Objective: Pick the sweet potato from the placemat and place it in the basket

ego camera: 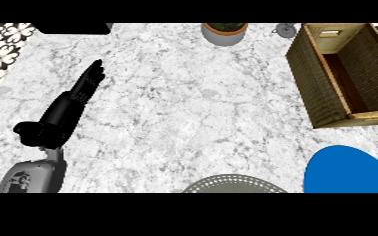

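- No sweet potato is being shown on the counter (184, 105); its place and long axis cannot be told.
- The basket (310, 80) is being seen at the right edge.
- The left hand (63, 112) is being held open, fingers straight, near the left edge, well apart from the basket.
- The right hand is not being shown.

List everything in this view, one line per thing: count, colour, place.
counter: one, white-grey marble, fills the view
basket: one, brown woven, at the right edge
blue mat: one, blue, lower right corner, cut off by the edge
grey disc: one, grey and dotted, bottom centre, only partly in view
potted plant: one, grey pot, top centre
small grey object: one, grey, top, between pot and basket; too small to identify
black object: one, black, top left, cut off
sweet potato: none in view
left hand: one, black, left side, fingers straight
left forearm: one, grey, lower left corner
right hand: not in view
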Motion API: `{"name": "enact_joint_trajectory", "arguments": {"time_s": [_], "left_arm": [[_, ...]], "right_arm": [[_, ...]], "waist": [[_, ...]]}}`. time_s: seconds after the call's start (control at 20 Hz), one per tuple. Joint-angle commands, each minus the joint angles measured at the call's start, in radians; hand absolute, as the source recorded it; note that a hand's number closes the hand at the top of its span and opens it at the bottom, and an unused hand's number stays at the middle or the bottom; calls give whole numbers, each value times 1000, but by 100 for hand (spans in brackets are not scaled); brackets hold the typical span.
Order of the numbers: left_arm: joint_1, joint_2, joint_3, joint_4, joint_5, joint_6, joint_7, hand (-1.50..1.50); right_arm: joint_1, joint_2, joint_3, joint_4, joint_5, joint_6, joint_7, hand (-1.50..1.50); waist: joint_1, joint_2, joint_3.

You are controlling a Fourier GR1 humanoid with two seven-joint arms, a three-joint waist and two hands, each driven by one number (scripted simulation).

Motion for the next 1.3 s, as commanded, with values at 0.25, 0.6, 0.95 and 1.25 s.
{"name": "enact_joint_trajectory", "arguments": {"time_s": [0.25, 0.6, 0.95, 1.25], "left_arm": [[-41, 20, 32, 24, 14, -25, 7, 0], [-13, -9, 7, -27, 2, -15, 37, 0], [-21, -42, -26, -46, -39, 24, 75, 0], [4, -15, 24, 19, -11, -8, -17, 0]], "right_arm": [[-175, 15, -65, 308, 7, -84, -136, -150], [-270, -30, -48, 466, 50, -48, -267, -150], [-355, -91, -161, 547, -71, 39, -222, -150], [-321, -173, -241, 647, -156, 150, -132, -150]], "waist": [[5, 1, 0], [9, 2, 0], [8, 1, 1], [-4, 1, 0]]}}
